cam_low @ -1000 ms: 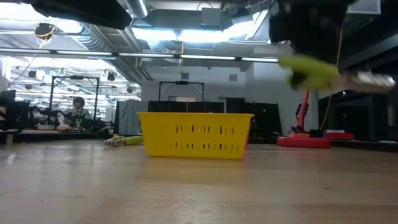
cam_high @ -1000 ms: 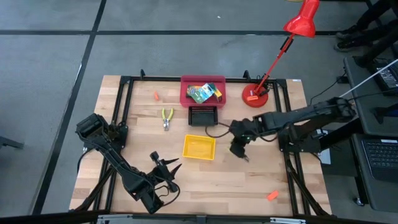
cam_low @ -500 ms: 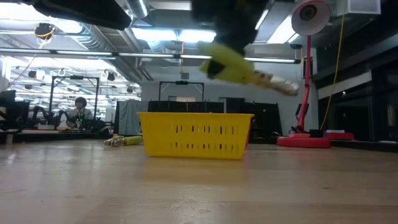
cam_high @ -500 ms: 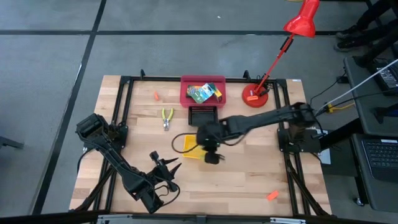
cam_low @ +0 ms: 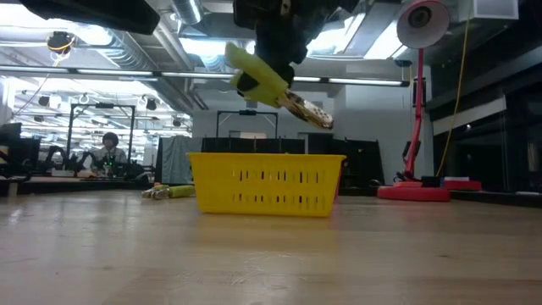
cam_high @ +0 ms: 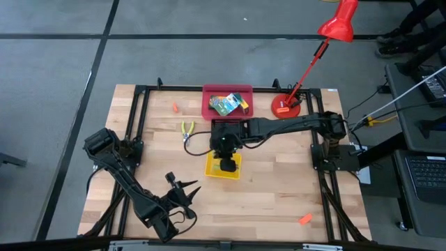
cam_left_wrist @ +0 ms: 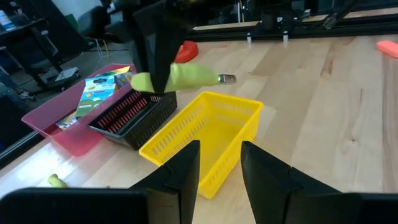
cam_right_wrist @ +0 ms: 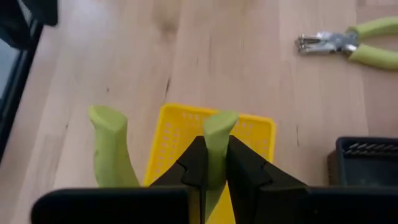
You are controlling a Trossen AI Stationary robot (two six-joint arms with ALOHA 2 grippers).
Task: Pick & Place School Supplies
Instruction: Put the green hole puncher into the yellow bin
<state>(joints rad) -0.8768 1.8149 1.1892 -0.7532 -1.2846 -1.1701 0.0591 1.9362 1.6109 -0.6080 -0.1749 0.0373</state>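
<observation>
One pair of pliers (cam_low: 269,80) hangs clamped in the right end effector (cam_high: 226,157) above the yellow tray (cam_high: 212,171) at frame center; left end effector (cam_high: 182,194), lower left, stands open.

no readable text, crayon box (cam_left_wrist: 102,87) print too small

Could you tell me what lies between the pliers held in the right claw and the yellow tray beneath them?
Nothing: the low view shows open air between the pliers held in the right claw and the yellow tray.
</observation>
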